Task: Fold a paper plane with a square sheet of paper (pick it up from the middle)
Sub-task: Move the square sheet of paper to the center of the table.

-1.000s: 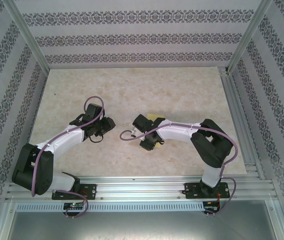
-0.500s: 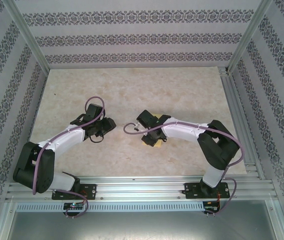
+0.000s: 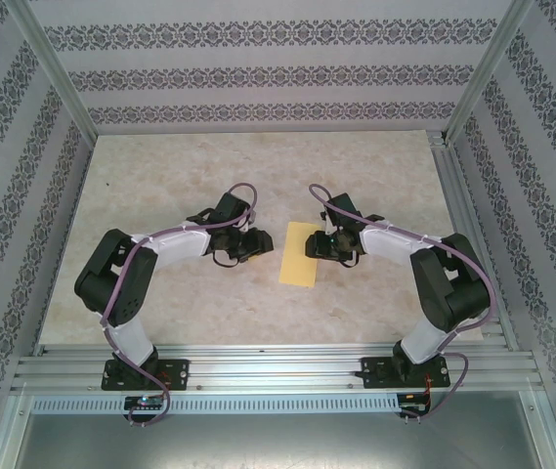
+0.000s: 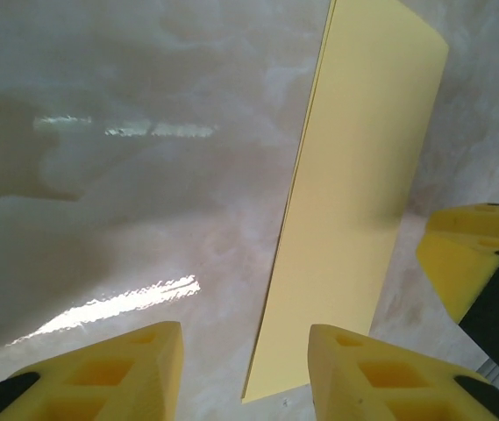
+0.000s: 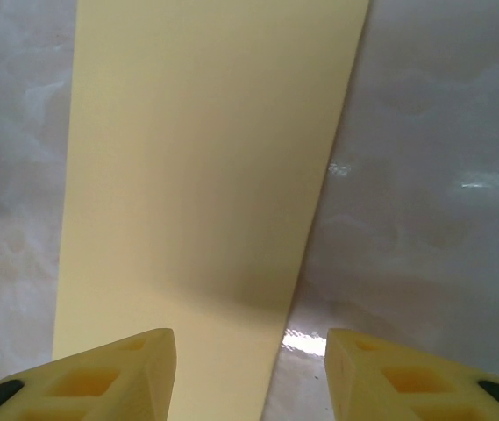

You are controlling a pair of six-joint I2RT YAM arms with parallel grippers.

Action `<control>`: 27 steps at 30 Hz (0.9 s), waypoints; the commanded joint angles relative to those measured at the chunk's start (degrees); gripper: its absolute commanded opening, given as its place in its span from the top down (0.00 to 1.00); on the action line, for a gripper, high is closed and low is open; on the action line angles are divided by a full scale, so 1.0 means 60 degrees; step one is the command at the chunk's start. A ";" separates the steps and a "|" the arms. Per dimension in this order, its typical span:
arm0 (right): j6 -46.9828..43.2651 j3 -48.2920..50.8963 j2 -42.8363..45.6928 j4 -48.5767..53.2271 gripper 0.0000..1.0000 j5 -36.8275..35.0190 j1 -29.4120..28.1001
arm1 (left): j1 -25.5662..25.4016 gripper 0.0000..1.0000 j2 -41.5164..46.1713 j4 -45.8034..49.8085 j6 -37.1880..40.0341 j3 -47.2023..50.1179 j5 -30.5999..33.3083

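Both arms bend in toward the middle. The left hand (image 3: 251, 244) and the right hand (image 3: 317, 244) face each other, fingers (image 5: 100, 377) apart, holding nothing.

Paper (image 3: 300, 254) on table (image 3: 160, 186), centre

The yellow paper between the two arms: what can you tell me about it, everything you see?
The yellow paper is a thin, plain, matte sheet, showing as a long narrow rectangle with sharp corners, perhaps folded in half. It lies flat on the marbled table, between the left gripper and right gripper, both open near its long edges. No grip on it shows.
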State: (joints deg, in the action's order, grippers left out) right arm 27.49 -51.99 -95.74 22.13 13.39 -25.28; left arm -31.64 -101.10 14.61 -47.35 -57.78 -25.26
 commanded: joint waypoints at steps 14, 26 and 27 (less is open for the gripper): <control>0.0182 -0.0684 -0.0799 -0.0072 0.50 0.0659 -0.0206 | -0.0066 0.57 0.0207 0.0376 0.0019 -0.0097 0.0561; -0.0534 -0.1843 -0.1139 0.0993 0.51 0.0455 -0.0519 | -0.0022 0.59 0.0582 0.0612 -0.0040 0.0047 0.1074; -0.0685 -0.1922 -0.1003 0.1283 0.51 0.0086 -0.0532 | -0.0006 0.59 0.0622 0.0604 -0.0049 0.0063 0.1098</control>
State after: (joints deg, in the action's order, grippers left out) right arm 26.48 -61.17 -101.91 25.78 16.60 -28.12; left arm -31.90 -99.63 17.06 -47.40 -57.76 -20.18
